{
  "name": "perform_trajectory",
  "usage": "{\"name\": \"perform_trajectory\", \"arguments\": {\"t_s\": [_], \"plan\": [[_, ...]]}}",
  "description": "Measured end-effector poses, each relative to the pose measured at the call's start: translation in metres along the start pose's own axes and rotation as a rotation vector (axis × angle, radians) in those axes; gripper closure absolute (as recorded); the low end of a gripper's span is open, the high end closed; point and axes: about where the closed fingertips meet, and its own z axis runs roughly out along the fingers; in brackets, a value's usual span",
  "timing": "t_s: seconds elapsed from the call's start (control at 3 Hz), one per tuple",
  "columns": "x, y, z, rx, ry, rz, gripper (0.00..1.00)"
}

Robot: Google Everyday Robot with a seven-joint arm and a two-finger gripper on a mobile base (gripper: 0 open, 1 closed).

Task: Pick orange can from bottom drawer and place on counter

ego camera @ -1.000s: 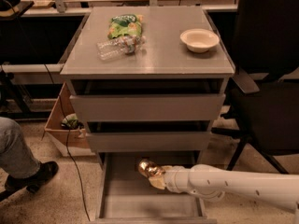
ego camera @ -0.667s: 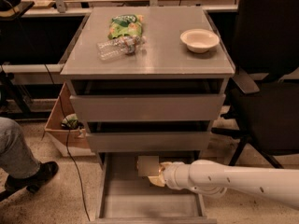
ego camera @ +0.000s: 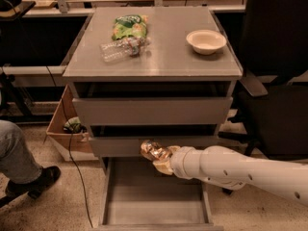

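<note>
My gripper (ego camera: 161, 159) is at the end of the white arm that reaches in from the right. It is shut on the orange can (ego camera: 152, 150), a shiny orange-gold can held lying sideways. The can hangs above the open bottom drawer (ego camera: 156, 203), in front of the middle drawer's face. The drawer's grey tray looks bare. The counter (ego camera: 159, 57), the cabinet's flat grey top, is well above the can.
On the counter lie a green snack bag (ego camera: 129, 26), a clear plastic bottle (ego camera: 121, 48) and a white bowl (ego camera: 206, 41). A black chair (ego camera: 276, 76) stands right of the cabinet. A cardboard box (ego camera: 67, 129) and a person's leg (ego camera: 17, 158) are at the left.
The gripper has lifted the orange can upward, out of the bottom drawer, to the height of the middle drawer's front.
</note>
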Motion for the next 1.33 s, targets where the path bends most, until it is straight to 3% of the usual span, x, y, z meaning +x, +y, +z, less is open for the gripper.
{"name": "perform_trajectory", "arguments": {"t_s": [0.33,0.67,1.0,1.33], "plan": [[-0.041,0.000,-0.033,0.028,-0.043,-0.042,1.00],[-0.046,0.003,-0.033,0.025,-0.038,-0.052,1.00],[-0.073,0.009,-0.048,0.026,-0.051,-0.084,1.00],[-0.138,0.013,-0.083,0.014,-0.100,-0.160,1.00]]}}
